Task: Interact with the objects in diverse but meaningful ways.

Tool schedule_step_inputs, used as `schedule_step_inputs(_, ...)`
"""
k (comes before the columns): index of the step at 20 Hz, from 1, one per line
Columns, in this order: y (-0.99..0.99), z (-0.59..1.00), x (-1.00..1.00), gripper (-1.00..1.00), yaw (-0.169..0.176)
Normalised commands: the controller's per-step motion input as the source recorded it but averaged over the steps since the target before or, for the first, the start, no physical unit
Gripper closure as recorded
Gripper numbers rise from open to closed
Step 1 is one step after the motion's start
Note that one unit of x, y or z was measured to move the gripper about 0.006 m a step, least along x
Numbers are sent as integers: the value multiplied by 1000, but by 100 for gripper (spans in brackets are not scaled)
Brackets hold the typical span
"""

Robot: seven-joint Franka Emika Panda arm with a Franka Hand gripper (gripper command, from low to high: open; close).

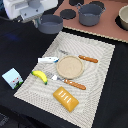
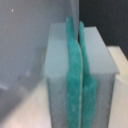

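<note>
A beige striped placemat (image 1: 95, 65) carries a tan plate (image 1: 69, 66), a yellow banana (image 1: 40, 76), a yellow-orange slab (image 1: 66, 99), a white-and-blue tube (image 1: 48, 60) and 2 orange-handled utensils (image 1: 75, 84). The carton (image 1: 12, 78) is pale blue, and the pot (image 1: 91, 14) grey.

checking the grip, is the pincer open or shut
Shut: in the wrist view the pincer's teal fingers press together, the grey pot's thin wall between them.

A dark counter (image 1: 20, 107) fills the scene; a pale striped mat (image 1: 95, 67) lies across it; behind, a pinkish-brown board (image 1: 112, 27), perhaps a toy stovetop.
</note>
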Motion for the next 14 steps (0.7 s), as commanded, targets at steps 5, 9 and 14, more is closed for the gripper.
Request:
schedule_step_inputs(5,501,165,318,100,0)
schedule_step_inputs(9,552,129,266,100,10)
schedule_step_inputs(14,624,272,294,100,15)
